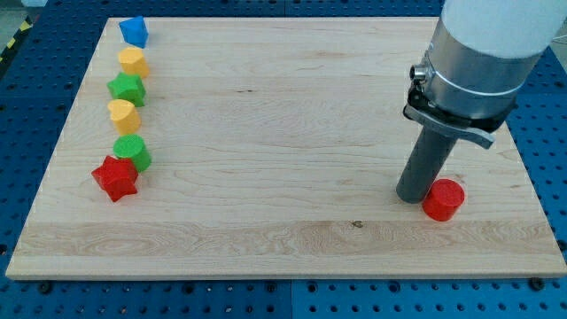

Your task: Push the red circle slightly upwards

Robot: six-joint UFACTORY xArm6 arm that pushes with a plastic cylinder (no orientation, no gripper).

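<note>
The red circle (pixel 443 198) lies on the wooden board (pixel 283 133) near the view's lower right. My tip (pixel 413 197) stands on the board just to the left of the red circle, touching or almost touching its left side. The rod rises from there to the grey and white arm at the view's top right.
A column of blocks runs down the view's left side: a blue block (pixel 134 31), a yellow block (pixel 133 62), a green block (pixel 127 89), a second yellow block (pixel 122 115), a green circle (pixel 132 152) and a red star (pixel 115 178). The board's right edge is close to the red circle.
</note>
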